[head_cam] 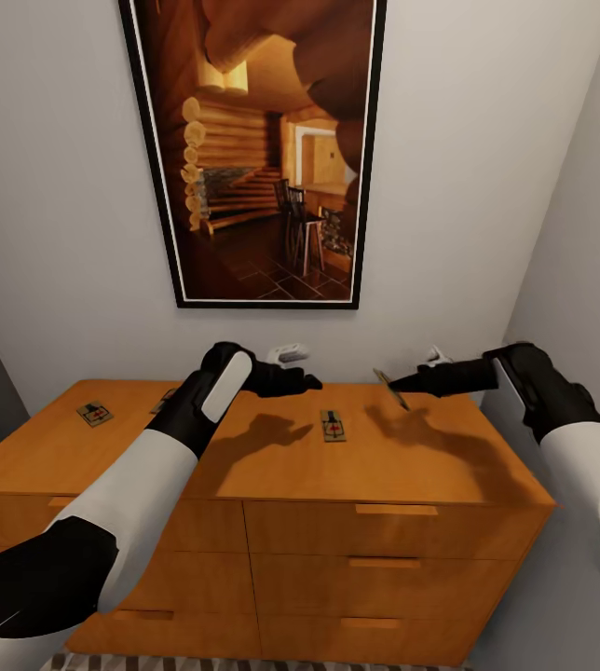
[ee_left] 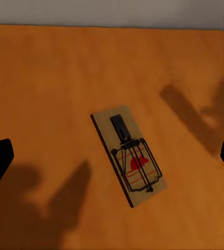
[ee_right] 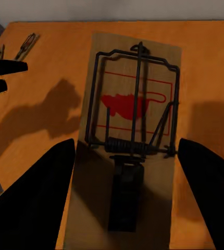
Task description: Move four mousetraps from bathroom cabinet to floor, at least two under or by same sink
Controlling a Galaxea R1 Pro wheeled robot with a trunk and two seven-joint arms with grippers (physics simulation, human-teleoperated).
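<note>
- Here, the right gripper [head_cam: 395, 384] has its jaws closed on one mousetrap [head_cam: 390, 389], lifted above the cabinet [head_cam: 272, 466].
- The left gripper [head_cam: 311, 381] hangs over the cabinet top, jaws wide apart and holding nothing.
- A second trap [head_cam: 334, 426] lies flat on top, near the middle.
- A third trap [head_cam: 95, 414] lies far off by the left edge.

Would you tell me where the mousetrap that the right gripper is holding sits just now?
In the head view, the held mousetrap hangs tilted in the right gripper, just above the cabinet top's right rear part.
</note>
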